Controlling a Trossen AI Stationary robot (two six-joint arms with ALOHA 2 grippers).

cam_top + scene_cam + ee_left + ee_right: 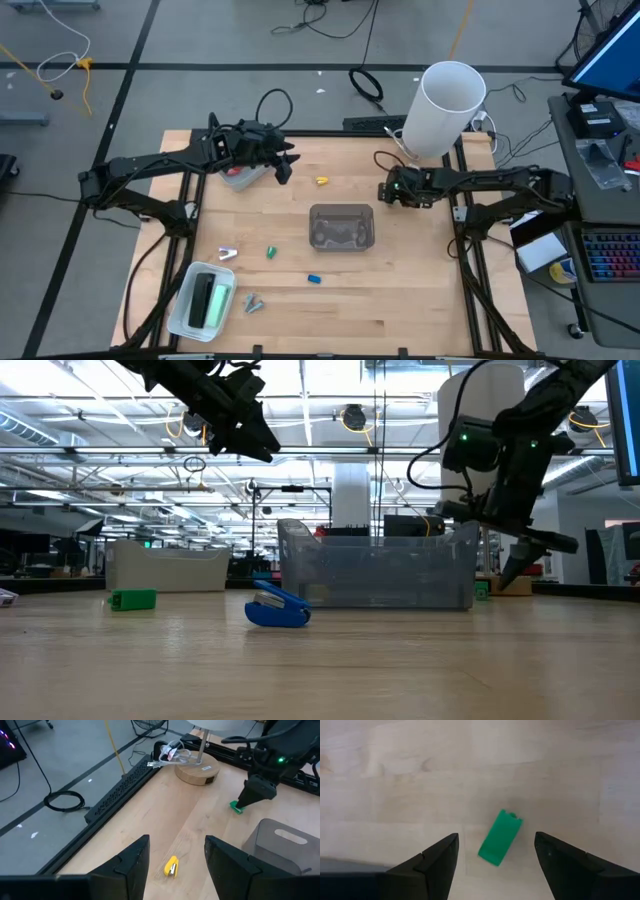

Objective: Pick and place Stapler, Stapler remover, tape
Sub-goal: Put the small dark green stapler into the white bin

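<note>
Right gripper (492, 865) wide open, empty, poised over small green plastic stapler (500, 837) beside clear plastic bin (341, 227) (left gripper (172, 865) also open, idle). Risk: off-centre closure skids stapler away.

Right gripper (495, 865) hangs fingers spread right above a small green stapler (500, 837), bare wood all around it, so straight-down access is free; the grey bin (342, 227) sits near on one side and the lamp base (197, 771) with the tall white shade (447, 95) crowds the back edge. Left gripper (174, 862) is up in the air, fingers apart, over open tabletop with only a yellow stapler (171, 867) below it and a clear lane across to the bin. Front half is scattered: blue stapler (277, 606), green piece (270, 252), clear tray (201, 300) at the front-left corner.
</note>
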